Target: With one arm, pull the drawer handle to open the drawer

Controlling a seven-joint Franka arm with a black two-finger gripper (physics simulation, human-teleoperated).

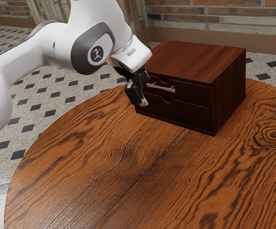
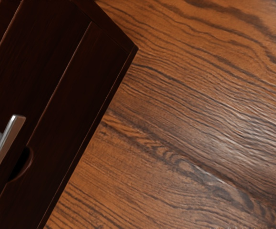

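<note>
Drawer cabinet (image 1: pixel 195 62), dark wood, two drawers: toward the far edge of the round table (image 1: pixel 128 181).
Top drawer (image 1: pixel 190 91): judged shut, front flush.
Handle (image 1: pixel 160 87): silver bar, long axis level across that front.
Gripper (image 1: pixel 138 93): just beside the bar's end on the exterior view's left, not around it; open or closed, cannot tell.
Needed next, by judgement: sideways shift onto the bar.
Lower drawer (image 1: pixel 176 110) beneath; nothing in the way.
</note>
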